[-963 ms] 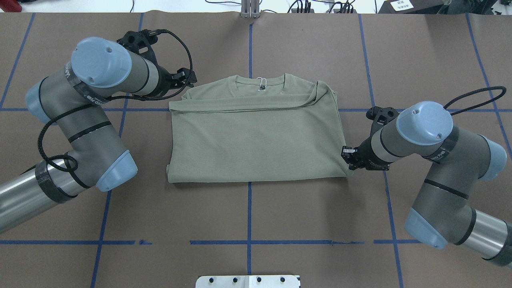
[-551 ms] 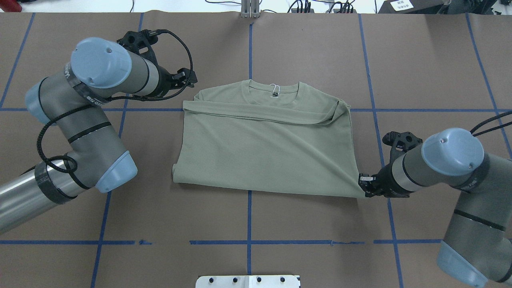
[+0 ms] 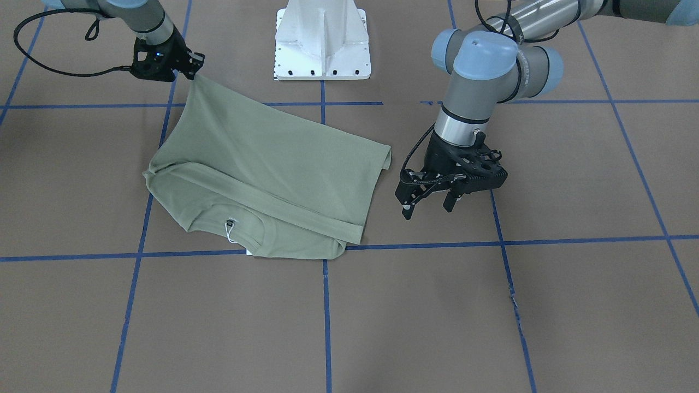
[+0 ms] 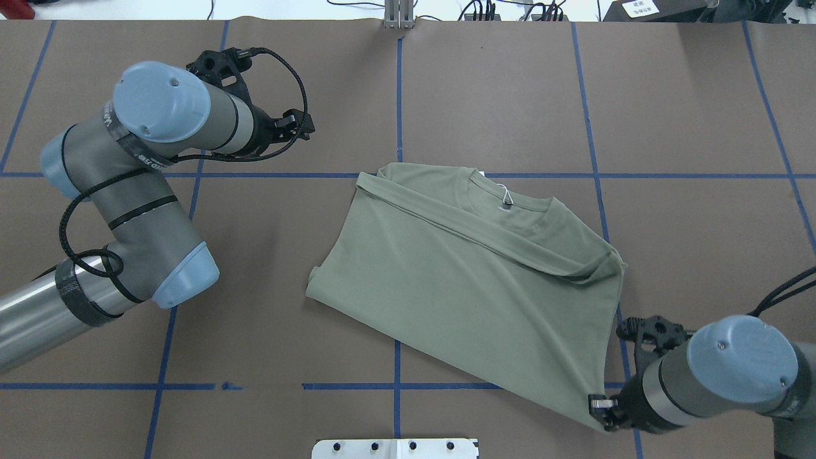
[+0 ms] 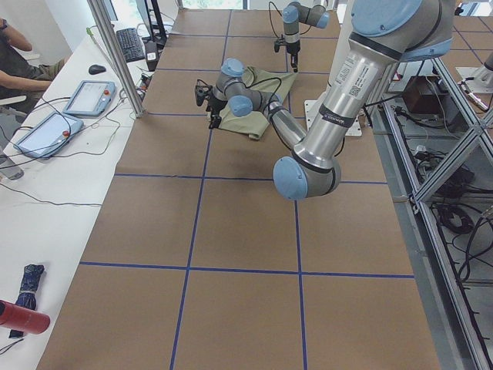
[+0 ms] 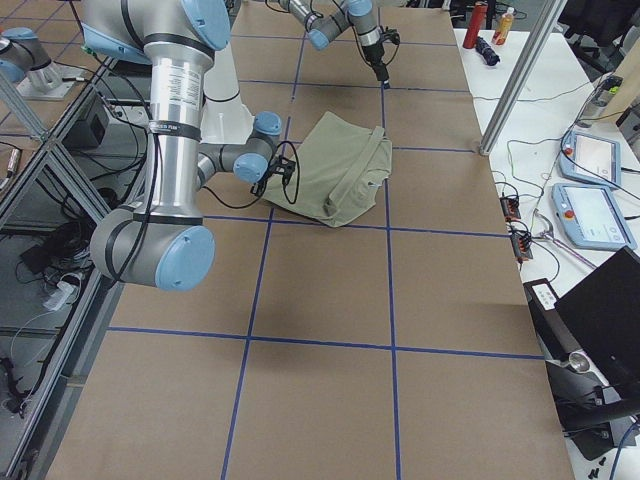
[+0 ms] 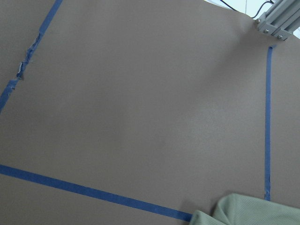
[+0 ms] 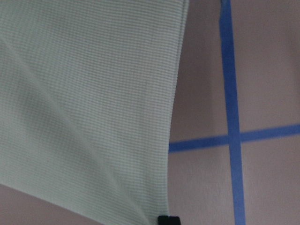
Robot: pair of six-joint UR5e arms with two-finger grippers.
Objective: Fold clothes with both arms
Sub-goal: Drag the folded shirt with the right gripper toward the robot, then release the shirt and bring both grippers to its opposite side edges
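Sage-green and folded, the long-sleeved shirt (image 4: 472, 280) lies skewed on the brown table (image 4: 510, 95), its collar (image 4: 503, 210) toward the far side. The right gripper (image 4: 602, 411) is clamped on the near hem corner, which seems raised slightly, the cloth drawn taut. The left gripper (image 3: 427, 210) hangs beside the shirt, fingers spread, holding nothing.

**Sage Green on Brown, Gridded in Blue**

The shirt (image 4: 459, 274) is one plain sage-olive green, with a fine knit weave showing up close. Its neck label (image 4: 508, 204) is dark and carries a white loop. The surface (image 4: 510, 95) is flat brown, crossed by a grid of blue tape lines (image 4: 398, 95). The left arm (image 4: 146, 217) and right arm (image 4: 739, 363) are grey and silver, with light-blue joint caps, black bands and black cables. The left pincer (image 3: 427, 209) and right pincer (image 3: 194, 66) are black. The pedestal (image 3: 322, 38) is white.
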